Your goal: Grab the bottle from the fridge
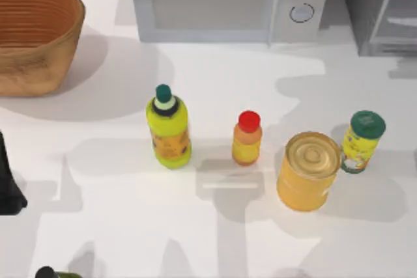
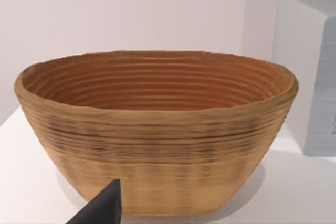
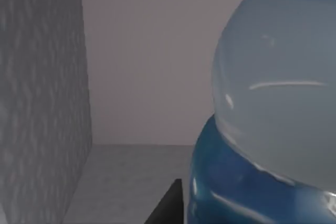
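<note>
The fridge (image 1: 384, 8), a dark grey cabinet with a paler door panel, stands at the back right corner of the table. In the right wrist view, the bottle (image 3: 278, 77) looms very close, with a pale translucent body and a bright blue part (image 3: 236, 192) beside it. Grey inner walls of the fridge (image 3: 42, 103) surround it. A dark piece of my right gripper (image 3: 168, 205) lies right beside the bottle's blue part. My left arm (image 1: 8, 183) rests at the table's left edge, its gripper (image 2: 102, 208) facing the basket.
A light-grey microwave (image 1: 228, 1) stands at the back middle and a wicker basket (image 1: 36, 34) at the back left. In a row across the middle are a yellow-green bottle (image 1: 169, 128), an orange bottle (image 1: 247, 138), a yellow can (image 1: 308, 170) and a green-lidded container (image 1: 362, 141).
</note>
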{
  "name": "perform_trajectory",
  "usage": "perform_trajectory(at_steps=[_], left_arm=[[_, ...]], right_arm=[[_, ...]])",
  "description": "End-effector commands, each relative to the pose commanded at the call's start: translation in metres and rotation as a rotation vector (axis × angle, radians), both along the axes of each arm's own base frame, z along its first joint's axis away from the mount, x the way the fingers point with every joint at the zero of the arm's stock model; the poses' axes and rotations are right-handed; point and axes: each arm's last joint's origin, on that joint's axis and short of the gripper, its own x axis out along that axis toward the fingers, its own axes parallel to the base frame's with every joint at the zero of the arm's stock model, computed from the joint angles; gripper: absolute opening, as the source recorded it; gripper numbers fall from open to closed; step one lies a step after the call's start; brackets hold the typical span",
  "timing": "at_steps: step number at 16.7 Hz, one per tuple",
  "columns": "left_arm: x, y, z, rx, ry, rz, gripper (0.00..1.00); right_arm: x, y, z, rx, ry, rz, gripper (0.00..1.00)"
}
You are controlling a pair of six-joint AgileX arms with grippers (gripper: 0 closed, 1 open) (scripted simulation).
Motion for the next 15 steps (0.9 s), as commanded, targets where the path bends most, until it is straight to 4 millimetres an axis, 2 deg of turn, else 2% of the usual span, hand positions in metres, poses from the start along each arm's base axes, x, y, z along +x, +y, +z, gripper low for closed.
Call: perform_trajectory(at_steps=[2, 4, 7, 11, 13, 15], left_arm=[[0.000, 0.000, 0.000, 0.000, 0.000, 0.000, 1.00], [0.000, 0.000, 0.000, 0.000, 0.000, 0.000, 1.00], [0.000, 0.000, 0.000, 0.000, 0.000, 0.000, 1.00], [0.000, 0.000, 0.000, 0.000, 0.000, 0.000, 1.00], [0.000, 0.000, 0.000, 0.000, 0.000, 0.000, 1.00], [0.000, 0.000, 0.000, 0.000, 0.000, 0.000, 1.00]], right_arm=[[-0.025, 0.011, 0.022, -0.003, -0.011, 0.001, 0.00], [-0.059, 0.023, 0.041, -0.004, -0.019, 0.000, 0.00], [-0.118, 0.041, 0.052, 0.000, -0.021, -0.002, 0.00], [-0.190, 0.056, 0.033, 0.008, -0.025, -0.004, 0.00], [-0.213, 0.061, 0.015, 0.011, -0.027, -0.003, 0.00], [-0.227, 0.063, -0.004, 0.013, -0.019, -0.002, 0.00]])
